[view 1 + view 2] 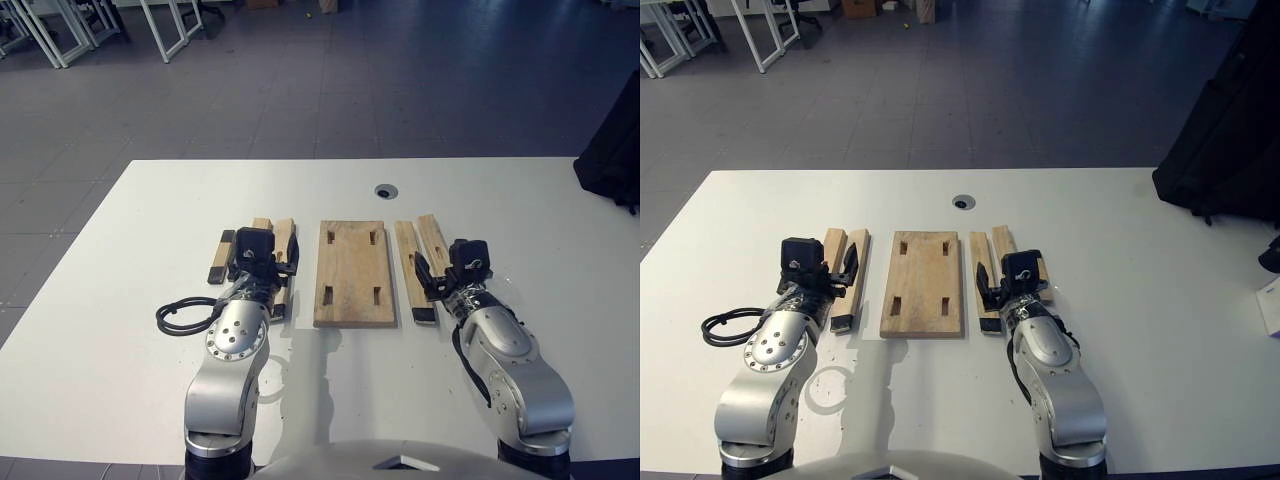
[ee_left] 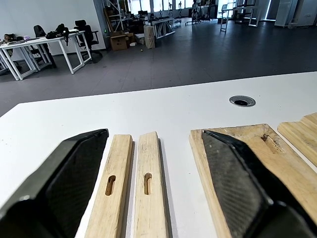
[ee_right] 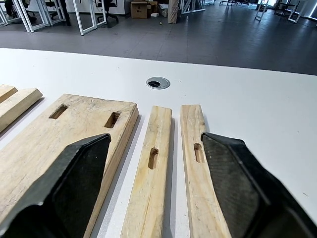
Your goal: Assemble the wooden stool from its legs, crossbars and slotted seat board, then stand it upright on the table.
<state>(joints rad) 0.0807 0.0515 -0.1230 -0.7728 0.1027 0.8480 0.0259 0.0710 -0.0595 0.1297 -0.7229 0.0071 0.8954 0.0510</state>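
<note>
While both arms lay low over the white table [image 1: 130, 210], the slotted seat board [image 1: 354, 272] rested flat at its middle, four slots cut in its face. At nine o'clock from the board lay the left pair of legs [image 2: 119, 198], side by side with a narrow gap between them, each with one slot. The left gripper [image 2: 151, 136] hung just above them, released, its fingers [image 2: 69, 183] spread wide enough to span both. Farther out at nine o'clock lay a shorter wooden piece [image 1: 221, 256] with a dark end. At three o'clock from the board lay the right pair of legs [image 3: 148, 198], also side by side and slotted, and the right gripper [image 3: 156, 139] stood over them, likewise released and holding nothing. A round cable port [image 1: 385, 190] sat at twelve o'clock from the board, and a coiled black cable [image 1: 180, 318] lay at about eight o'clock
</note>
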